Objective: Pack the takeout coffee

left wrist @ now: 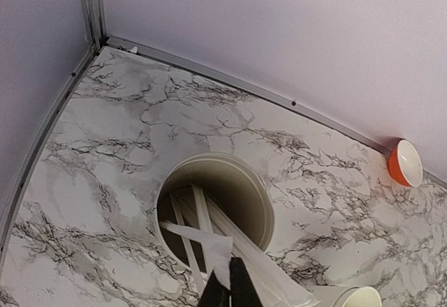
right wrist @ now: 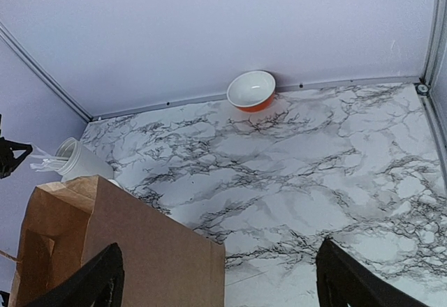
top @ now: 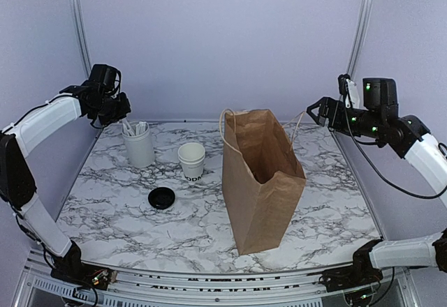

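Note:
The white paper cup [top: 191, 159] with dark lettering stands upright on the marble table, left of centre; its rim [left wrist: 360, 298] shows in the left wrist view. Its black round lid [top: 161, 197] lies flat, apart from it, nearer to me on the left. My left gripper [top: 120, 109] hovers above the white holder [top: 140, 148], shut [left wrist: 229, 287] on the end of a white packet [left wrist: 213, 248] that reaches down into the holder [left wrist: 244, 181]. High over the back right of the table, my right gripper [top: 313, 111] stands open [right wrist: 223, 286] and holds nothing.
An open brown paper bag [top: 262, 178] stands upright in the middle, rope handles at its top; its corner [right wrist: 119, 251] fills the lower left of the right wrist view. An orange bowl [right wrist: 251, 91] leans at the back wall. Metal rails edge the table.

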`<act>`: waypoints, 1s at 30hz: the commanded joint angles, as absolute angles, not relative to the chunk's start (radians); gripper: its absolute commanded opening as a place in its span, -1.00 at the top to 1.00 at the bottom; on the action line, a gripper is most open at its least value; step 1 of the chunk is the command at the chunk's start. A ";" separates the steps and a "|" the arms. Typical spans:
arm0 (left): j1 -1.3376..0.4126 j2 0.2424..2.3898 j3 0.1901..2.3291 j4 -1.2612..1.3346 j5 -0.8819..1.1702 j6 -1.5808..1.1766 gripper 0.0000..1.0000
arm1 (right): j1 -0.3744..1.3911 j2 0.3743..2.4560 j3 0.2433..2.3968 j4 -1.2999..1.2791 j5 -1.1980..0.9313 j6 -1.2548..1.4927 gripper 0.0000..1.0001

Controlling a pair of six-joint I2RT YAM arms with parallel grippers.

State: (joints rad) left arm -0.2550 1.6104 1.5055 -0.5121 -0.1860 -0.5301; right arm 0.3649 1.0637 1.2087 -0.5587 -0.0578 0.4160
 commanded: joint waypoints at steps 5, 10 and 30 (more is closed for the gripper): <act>-0.248 1.627 1.545 -0.536 -0.163 -0.511 0.85 | 0.356 1.058 1.211 -0.558 -0.051 0.422 -0.84; -0.248 1.622 1.544 -0.535 -0.159 -0.507 0.84 | 0.356 1.063 1.215 -0.557 -0.053 0.423 -0.84; -0.247 1.602 1.517 -0.538 -0.169 -0.507 0.72 | 0.355 1.072 1.212 -0.551 -0.064 0.420 -0.84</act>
State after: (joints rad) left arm -0.2539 1.6169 1.5101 -0.5156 -0.1577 -0.5117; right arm 0.3649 1.0710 1.2072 -0.5583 -0.0589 0.4160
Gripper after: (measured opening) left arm 0.141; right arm 0.921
